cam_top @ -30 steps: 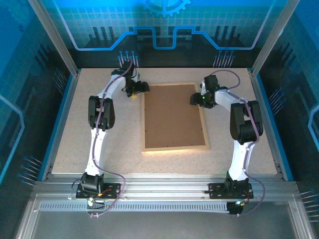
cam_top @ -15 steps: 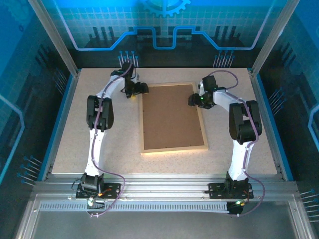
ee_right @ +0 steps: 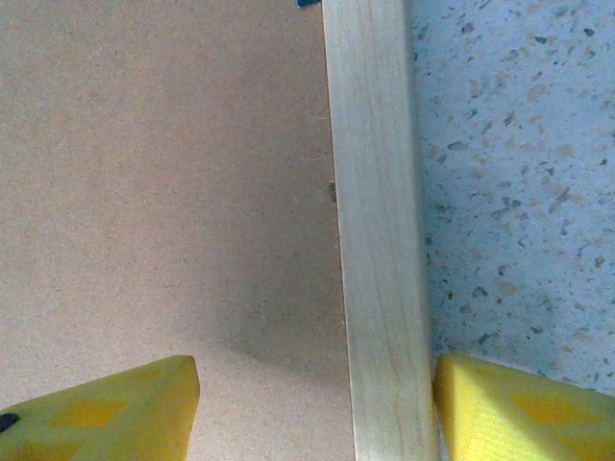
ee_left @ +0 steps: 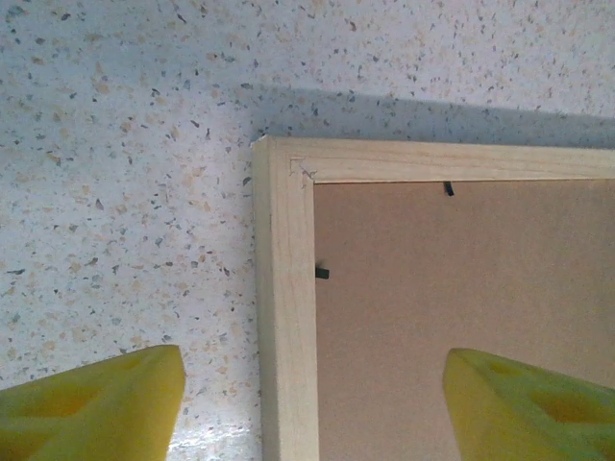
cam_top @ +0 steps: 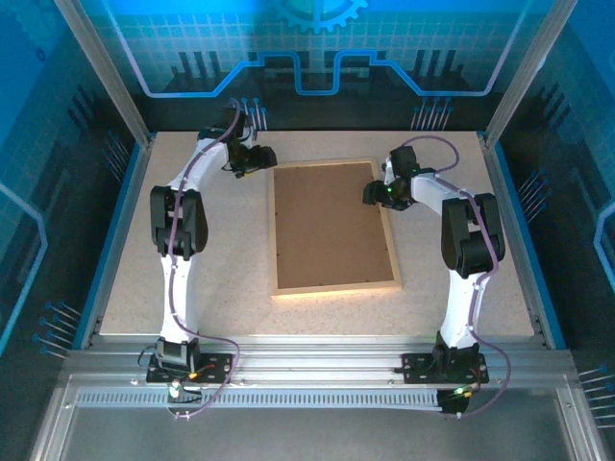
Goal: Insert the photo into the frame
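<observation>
The frame (cam_top: pixel 336 286), thin light wooden rails, lies flat at mid-table with a brown backing board (cam_top: pixel 327 226) inside it. The photo is hidden. My left gripper (cam_top: pixel 261 157) hovers by the frame's far left corner. In the left wrist view the left gripper (ee_left: pixel 312 408) is open, its yellow fingers (ee_left: pixel 96 403) wide apart on either side of the frame's left rail (ee_left: pixel 283 317). My right gripper (cam_top: pixel 371 192) is at the right rail near the far end. The right gripper (ee_right: pixel 312 413) is open across the frame's right rail (ee_right: pixel 380 240), with the outer finger (ee_right: pixel 524 413) against the rail's outer edge.
Small black retaining tabs (ee_left: pixel 321 273) stick out of the rail over the backing board (ee_left: pixel 461 279). The speckled tabletop (cam_top: pixel 192 279) surrounds the frame. Metal posts and blue walls (cam_top: pixel 106 221) bound the table.
My left arm has swung left and back, raising its gripper over the frame's far left corner, with its jaws somewhat narrower. The right arm has hardly moved.
</observation>
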Controlling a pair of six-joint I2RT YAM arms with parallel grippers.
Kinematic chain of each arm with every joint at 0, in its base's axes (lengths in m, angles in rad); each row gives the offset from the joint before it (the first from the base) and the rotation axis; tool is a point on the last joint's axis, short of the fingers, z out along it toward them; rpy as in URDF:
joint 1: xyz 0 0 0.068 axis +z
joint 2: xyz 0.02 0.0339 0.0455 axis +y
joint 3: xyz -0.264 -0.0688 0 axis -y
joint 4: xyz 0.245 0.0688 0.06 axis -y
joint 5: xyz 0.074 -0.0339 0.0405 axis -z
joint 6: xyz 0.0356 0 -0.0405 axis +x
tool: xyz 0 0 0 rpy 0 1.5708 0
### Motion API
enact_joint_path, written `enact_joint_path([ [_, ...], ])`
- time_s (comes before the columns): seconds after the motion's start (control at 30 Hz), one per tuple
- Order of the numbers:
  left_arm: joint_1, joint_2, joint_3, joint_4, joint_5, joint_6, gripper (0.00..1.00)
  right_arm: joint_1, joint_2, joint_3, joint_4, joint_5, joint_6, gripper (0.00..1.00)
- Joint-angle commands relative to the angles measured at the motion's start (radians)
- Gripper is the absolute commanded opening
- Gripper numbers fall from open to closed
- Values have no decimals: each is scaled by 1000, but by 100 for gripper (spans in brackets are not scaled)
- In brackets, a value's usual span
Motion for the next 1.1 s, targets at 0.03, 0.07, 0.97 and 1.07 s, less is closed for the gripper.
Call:
enact_joint_path([
  [0.03, 5, 26, -7, -10, -17, -5, 66, 12, 15, 0, -21, -31, -1, 67],
  [0.07, 5, 33, -4, -9, -17, -4, 64, 12, 15, 1, -21, -31, -1, 67],
  [0.97, -16, 168, 93, -37, -18, -7, 63, 10, 11, 0, -24, -30, -2, 67],
  [1.07, -23, 177, 96, -44, -20, -2, 64, 10, 9, -1, -24, -29, -3, 67],
])
